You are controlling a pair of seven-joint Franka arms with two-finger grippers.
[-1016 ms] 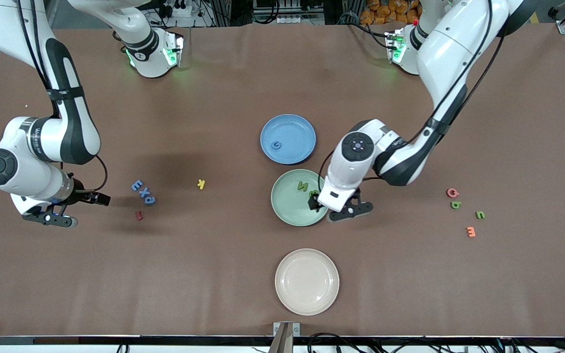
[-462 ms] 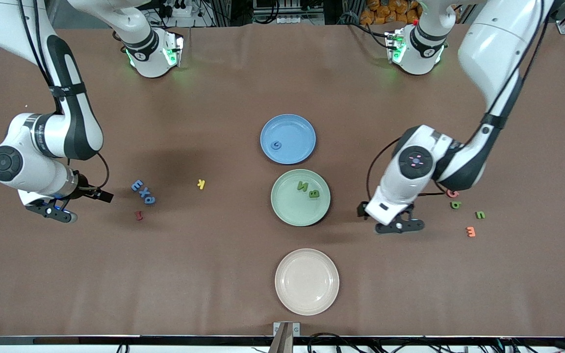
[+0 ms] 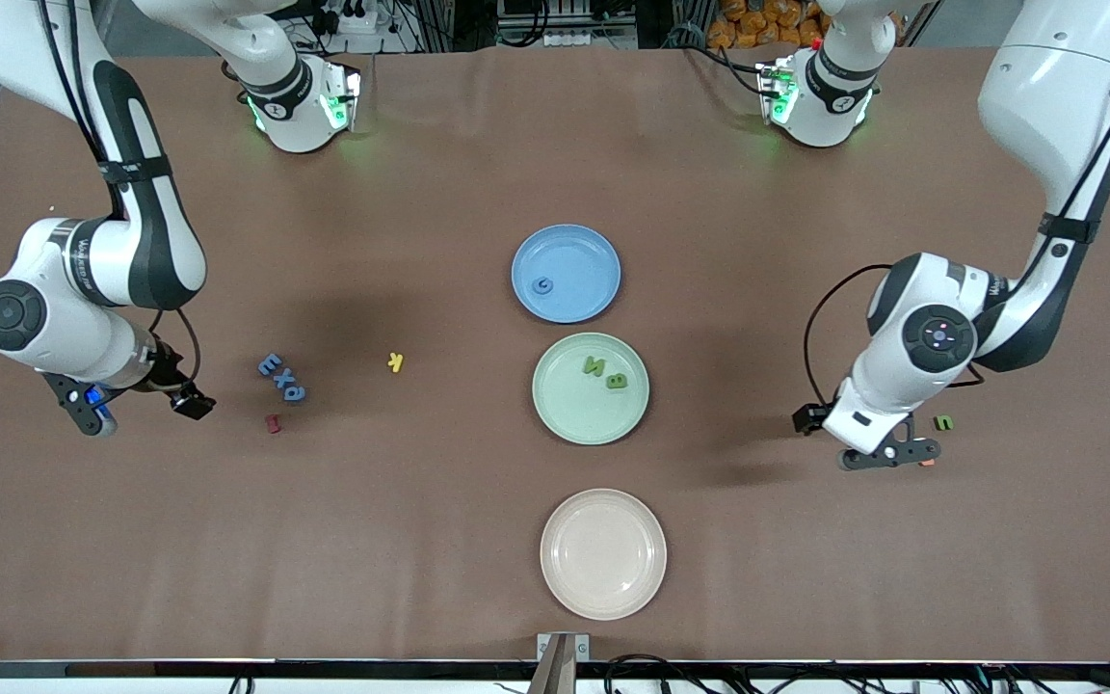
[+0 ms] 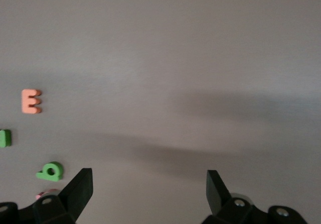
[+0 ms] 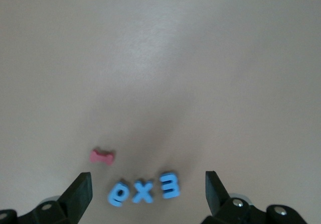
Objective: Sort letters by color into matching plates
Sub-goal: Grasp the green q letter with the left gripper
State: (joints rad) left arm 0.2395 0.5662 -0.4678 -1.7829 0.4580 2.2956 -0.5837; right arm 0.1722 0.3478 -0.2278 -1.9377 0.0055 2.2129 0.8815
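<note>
The blue plate (image 3: 582, 253) holds one blue letter (image 3: 542, 284). Two green letters (image 3: 594, 364) (image 3: 617, 381) lie in the mint green plate (image 3: 574, 416). The cream-pink plate (image 3: 602, 552) has nothing in it. Three blue letters (image 3: 282, 378) (image 5: 143, 191), a dark red letter (image 3: 273, 422) (image 5: 102, 156) and a yellow one (image 3: 396, 361) lie toward the right arm's end. My right gripper (image 3: 143, 410) (image 5: 148, 189) hangs open beside the blue ones. My left gripper (image 3: 854, 439) (image 4: 149, 189) hangs open and holds nothing. It is next to an orange letter (image 4: 31, 101), two green letters (image 4: 50, 171) (image 3: 943, 422) and a pink one (image 4: 45, 194).
The three plates stand in a row down the middle of the brown table (image 3: 420, 540), the blue one farthest from the front camera and the cream-pink one nearest. The left arm's hand (image 3: 907, 371) hides part of its letter group in the front view.
My left gripper has swung from over the green plate to the letters at the left arm's end. A green letter now shows uncovered in that plate. My right gripper has turned at the wrist.
</note>
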